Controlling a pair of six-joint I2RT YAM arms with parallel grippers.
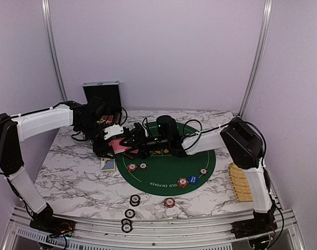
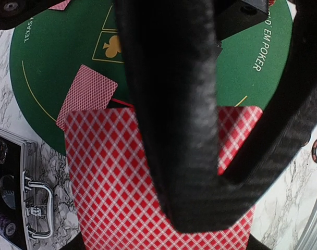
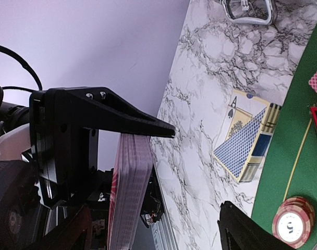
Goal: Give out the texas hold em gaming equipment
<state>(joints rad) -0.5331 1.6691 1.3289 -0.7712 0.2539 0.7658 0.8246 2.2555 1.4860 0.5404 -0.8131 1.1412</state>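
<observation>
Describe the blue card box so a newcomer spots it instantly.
Start at the round green poker mat on the marble table. Just off the mat's left edge lies the card box, flat on the marble. It alone is blue-patterned; the loose card nearby is red-backed.

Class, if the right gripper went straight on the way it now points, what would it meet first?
Probably the deck, held edge-on in the shut left gripper, straight ahead of the open right gripper. Depth is unclear.
</observation>
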